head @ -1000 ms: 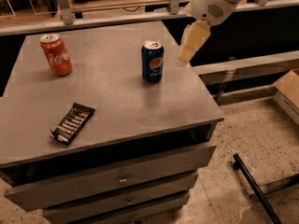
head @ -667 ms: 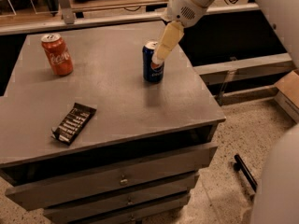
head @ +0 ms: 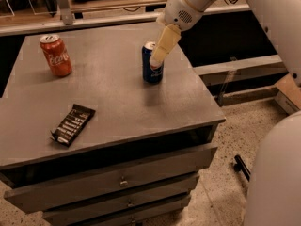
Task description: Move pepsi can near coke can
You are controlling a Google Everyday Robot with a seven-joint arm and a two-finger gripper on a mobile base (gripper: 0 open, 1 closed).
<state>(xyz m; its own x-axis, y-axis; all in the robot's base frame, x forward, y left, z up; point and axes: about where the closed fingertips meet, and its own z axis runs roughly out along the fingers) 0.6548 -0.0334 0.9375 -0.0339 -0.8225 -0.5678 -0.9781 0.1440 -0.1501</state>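
The dark blue pepsi can (head: pixel 151 73) stands upright on the grey table (head: pixel 117 102), right of centre. The red coke can (head: pixel 56 55) stands upright near the far left corner, well apart from it. My gripper (head: pixel 159 55) comes down from the upper right on a white arm. Its cream-coloured fingers (head: pixel 164 44) lie in front of the pepsi can's upper right side and cover part of the can.
A black candy bar wrapper (head: pixel 73 124) lies on the table's front left. The table has drawers (head: pixel 122 180) below its front edge. A shelf and rail (head: pixel 94 20) run behind the table. A speckled floor (head: pixel 221 192) lies to the right.
My arm has swung left and down from the table's right edge, so the gripper now sits against the pepsi can. Both cans and the wrapper keep their places.
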